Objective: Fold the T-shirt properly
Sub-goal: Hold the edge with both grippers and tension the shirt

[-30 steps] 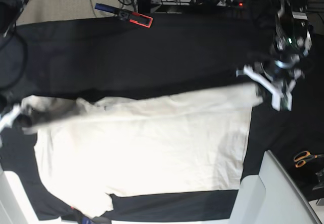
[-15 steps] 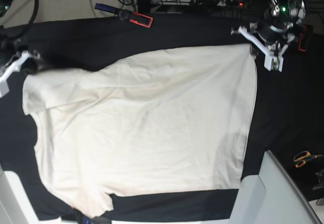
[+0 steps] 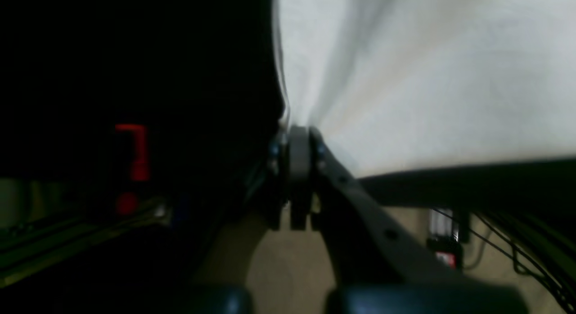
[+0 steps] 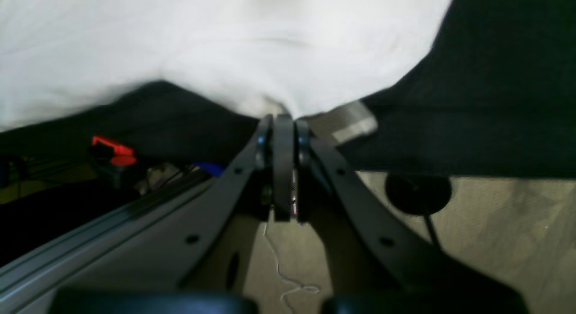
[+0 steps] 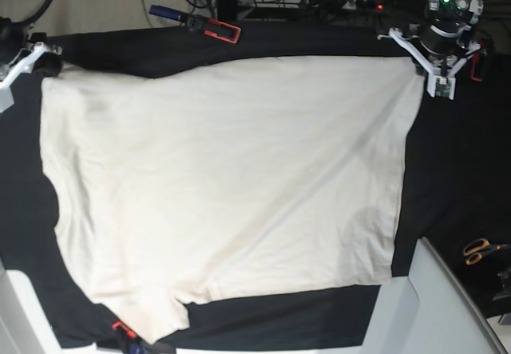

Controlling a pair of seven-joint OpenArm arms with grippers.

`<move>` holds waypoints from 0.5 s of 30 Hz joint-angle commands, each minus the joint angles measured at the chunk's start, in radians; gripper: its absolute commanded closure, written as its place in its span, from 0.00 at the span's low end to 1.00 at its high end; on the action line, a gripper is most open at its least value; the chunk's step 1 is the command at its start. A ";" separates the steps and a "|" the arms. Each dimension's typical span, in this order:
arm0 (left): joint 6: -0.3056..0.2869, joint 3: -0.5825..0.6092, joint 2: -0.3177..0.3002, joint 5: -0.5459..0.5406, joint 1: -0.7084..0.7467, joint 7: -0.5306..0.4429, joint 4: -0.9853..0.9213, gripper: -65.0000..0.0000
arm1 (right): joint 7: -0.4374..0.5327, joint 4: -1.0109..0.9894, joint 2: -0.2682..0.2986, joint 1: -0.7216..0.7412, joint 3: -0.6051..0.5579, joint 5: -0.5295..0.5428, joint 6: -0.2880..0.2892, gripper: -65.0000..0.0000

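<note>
- I see the shirt (image 5: 227,186) spread flat across the counter (image 5: 455,178).
- My left claw (image 5: 421,68) pinches one far corner.
- My right claw (image 5: 44,65) pinches the other.

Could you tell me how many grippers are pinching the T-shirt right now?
2. The left gripper clamps the far corner of the T-shirt at the base view's right; the right gripper clamps the far corner at its left.

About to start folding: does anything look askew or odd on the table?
The T-shirt lies spread but skewed, wrinkled, with one sleeve bunched at the near edge. Scissors lie aside at the right. Nothing looks damaged.
</note>
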 commanded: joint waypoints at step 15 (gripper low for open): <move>0.005 -0.004 0.014 0.014 0.023 -0.012 0.010 1.00 | -0.016 0.069 -0.010 -0.077 0.010 0.015 0.003 1.00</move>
